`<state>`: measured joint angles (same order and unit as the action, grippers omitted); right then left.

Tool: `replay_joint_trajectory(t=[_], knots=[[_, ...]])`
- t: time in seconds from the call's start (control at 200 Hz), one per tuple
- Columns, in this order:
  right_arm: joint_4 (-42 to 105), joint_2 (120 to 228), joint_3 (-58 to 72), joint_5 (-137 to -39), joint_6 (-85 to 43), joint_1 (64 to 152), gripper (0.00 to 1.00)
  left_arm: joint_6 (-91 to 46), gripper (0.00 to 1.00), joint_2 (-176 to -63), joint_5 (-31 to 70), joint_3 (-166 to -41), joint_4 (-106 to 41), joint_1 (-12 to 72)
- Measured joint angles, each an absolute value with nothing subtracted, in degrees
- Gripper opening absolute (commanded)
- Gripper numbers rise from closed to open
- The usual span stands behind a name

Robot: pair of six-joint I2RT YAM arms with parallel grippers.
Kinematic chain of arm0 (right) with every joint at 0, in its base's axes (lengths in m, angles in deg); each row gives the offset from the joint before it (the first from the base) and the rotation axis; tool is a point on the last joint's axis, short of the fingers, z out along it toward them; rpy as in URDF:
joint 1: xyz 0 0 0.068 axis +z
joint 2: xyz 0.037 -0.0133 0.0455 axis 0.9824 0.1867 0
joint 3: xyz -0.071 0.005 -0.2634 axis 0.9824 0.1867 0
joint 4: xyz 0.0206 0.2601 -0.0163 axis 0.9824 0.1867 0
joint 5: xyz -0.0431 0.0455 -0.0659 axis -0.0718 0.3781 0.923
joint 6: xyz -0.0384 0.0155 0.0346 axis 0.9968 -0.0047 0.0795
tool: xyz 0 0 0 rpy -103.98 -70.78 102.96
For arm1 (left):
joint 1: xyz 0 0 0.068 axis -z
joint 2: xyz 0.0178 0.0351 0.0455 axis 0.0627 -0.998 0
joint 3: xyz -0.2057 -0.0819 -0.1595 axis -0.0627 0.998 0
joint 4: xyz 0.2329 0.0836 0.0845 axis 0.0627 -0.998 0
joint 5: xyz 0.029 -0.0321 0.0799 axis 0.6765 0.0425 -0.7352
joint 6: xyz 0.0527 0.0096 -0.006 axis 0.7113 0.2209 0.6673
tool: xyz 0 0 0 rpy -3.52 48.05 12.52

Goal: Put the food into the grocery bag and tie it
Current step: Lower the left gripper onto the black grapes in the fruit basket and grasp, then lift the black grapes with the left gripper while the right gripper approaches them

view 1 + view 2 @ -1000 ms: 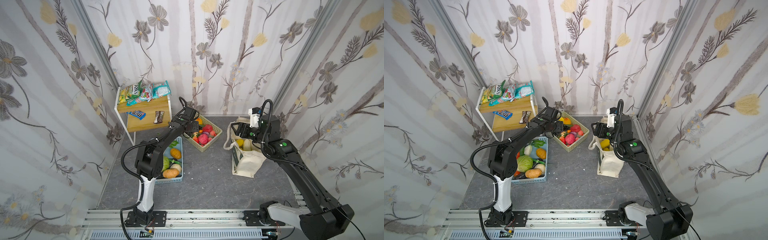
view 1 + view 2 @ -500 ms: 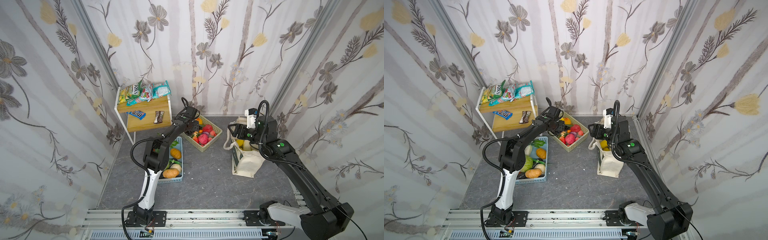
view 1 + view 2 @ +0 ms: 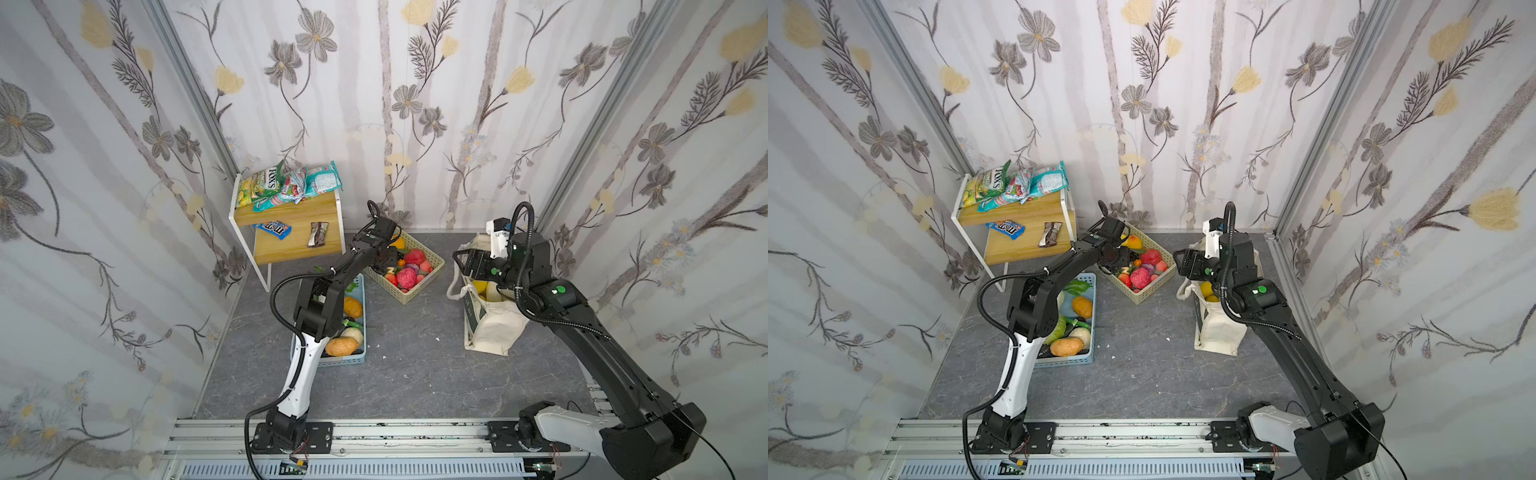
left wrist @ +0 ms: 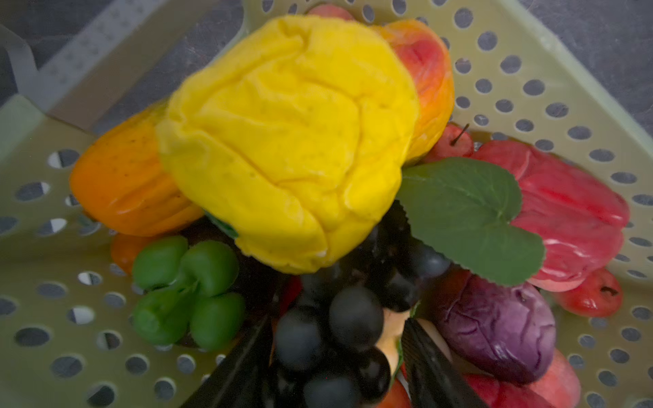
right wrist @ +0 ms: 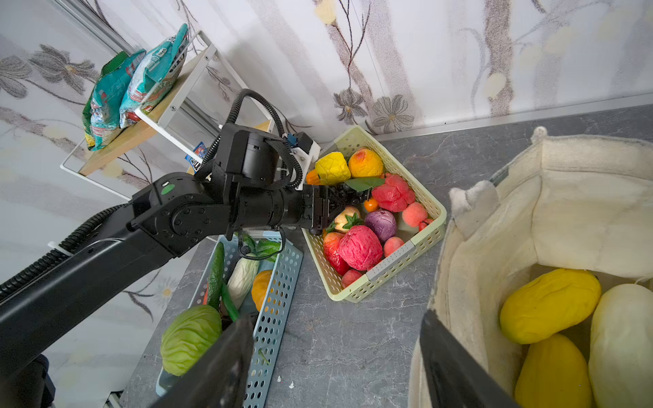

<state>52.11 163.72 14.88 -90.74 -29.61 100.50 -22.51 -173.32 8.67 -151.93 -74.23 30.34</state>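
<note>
My left claw (image 4: 337, 339) down in beige basket (image 3: 434, 258), 12 o'clock of floor in both top views. Fingers straddle dark grape bunch (image 4: 355, 318); can't tell if pinching. Yellow fruit (image 4: 289, 141) just beyond grapes. Pink ball (image 3: 406, 277) in same basket.

My right claw (image 5: 337, 325) spread, nothing between, hovering at rim of cream bag (image 5: 583, 169), 2 o'clock of floor. Bag upright, mouth open; yellow mangoes (image 5: 549, 303) and pale fruit (image 5: 622, 335) inside.

FOX'S packet (image 3: 262, 187) and brown bar (image 3: 318, 234) on shelf (image 3: 291, 249), 10 o'clock.
</note>
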Motion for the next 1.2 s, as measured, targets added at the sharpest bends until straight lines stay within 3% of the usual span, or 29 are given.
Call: replay_joint_trajectory(t=[0.605, 1.199], knots=[[50.38, 163.72, 16.35, -90.77, -30.03, 101.04, 0.74, -22.01, 0.30, -170.99, 9.15, -151.93, -75.24, 30.99], [49.57, 165.73, 16.35, -91.27, -30.07, 101.41, 0.74, -21.57, 0.27, -165.35, 9.74, -150.16, -77.31, 32.68]])
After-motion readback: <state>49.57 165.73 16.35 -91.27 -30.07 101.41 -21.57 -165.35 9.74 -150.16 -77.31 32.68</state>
